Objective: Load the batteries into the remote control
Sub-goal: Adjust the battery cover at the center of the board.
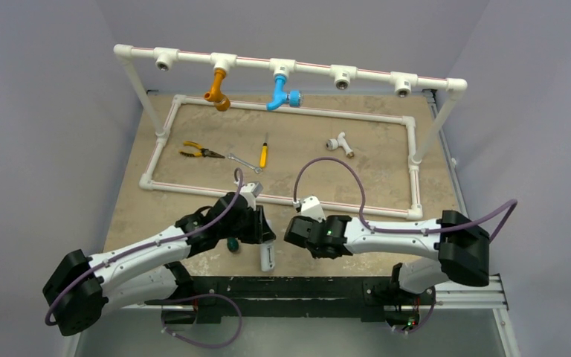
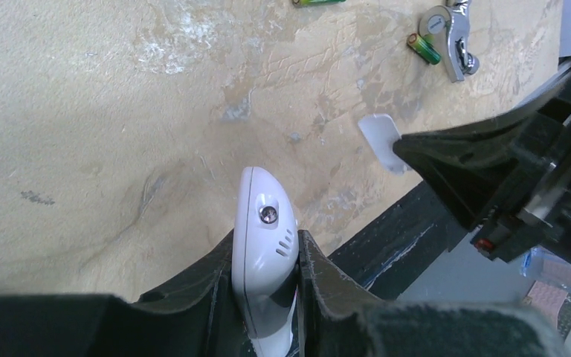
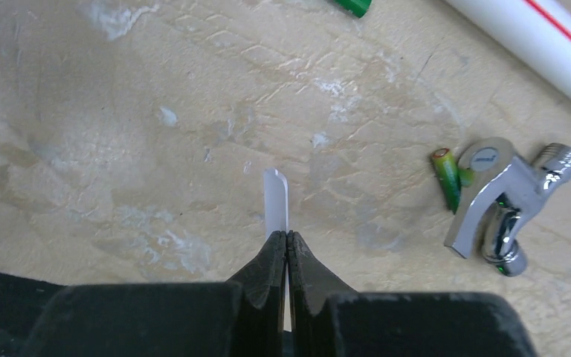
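Biggest worry for me: both arms are busy, so nothing is free to go for a battery. The right gripper [image 3: 287, 239] is clenching a thin white cover plate [image 3: 276, 197] edge-on, gripping only its near end, so I reckon it could be twisting out. The left gripper [image 2: 266, 242] is clamping the remote control [image 2: 265, 212] by its sides. The rounded end is poking out past the fingertips, so any push while loading risks levering it loose. Further out, beyond the right fingertips and off to one side, a battery [image 3: 446, 178] is lying right up against a chrome tap [image 3: 502, 197]. That's a cramped pick, and a nudge could be sending it rolling.
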`<move>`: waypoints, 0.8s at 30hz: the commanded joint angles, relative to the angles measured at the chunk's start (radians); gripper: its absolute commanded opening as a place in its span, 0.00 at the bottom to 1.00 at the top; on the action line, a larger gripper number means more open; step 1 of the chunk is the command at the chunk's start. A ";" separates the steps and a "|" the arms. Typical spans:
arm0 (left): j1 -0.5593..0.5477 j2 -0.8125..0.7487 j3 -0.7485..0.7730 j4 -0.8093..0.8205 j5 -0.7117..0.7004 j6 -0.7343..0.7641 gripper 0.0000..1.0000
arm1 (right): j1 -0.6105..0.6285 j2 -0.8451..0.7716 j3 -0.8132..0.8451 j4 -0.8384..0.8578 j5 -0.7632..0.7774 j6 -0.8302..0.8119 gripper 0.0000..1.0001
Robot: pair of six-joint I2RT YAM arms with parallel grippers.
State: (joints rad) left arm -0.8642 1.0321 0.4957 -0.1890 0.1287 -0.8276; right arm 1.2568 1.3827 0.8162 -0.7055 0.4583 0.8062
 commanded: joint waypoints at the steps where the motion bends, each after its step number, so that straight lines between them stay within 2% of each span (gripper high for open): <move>1: 0.011 -0.127 0.057 -0.074 -0.026 -0.013 0.00 | 0.003 0.084 0.118 -0.197 0.134 -0.031 0.00; 10: 0.098 -0.432 0.054 -0.279 -0.070 -0.044 0.00 | 0.011 0.263 0.232 -0.296 0.258 0.023 0.00; 17: 0.137 -0.521 0.072 -0.381 -0.091 -0.037 0.00 | 0.057 0.349 0.269 -0.306 0.327 0.070 0.00; 24: 0.138 -0.555 0.077 -0.424 -0.111 -0.030 0.00 | 0.107 0.412 0.270 -0.237 0.306 0.095 0.00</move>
State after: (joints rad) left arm -0.7322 0.4915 0.5274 -0.5980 0.0368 -0.8536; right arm 1.3422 1.7752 1.0584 -0.9794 0.7490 0.8555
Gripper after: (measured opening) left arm 0.245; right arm 0.003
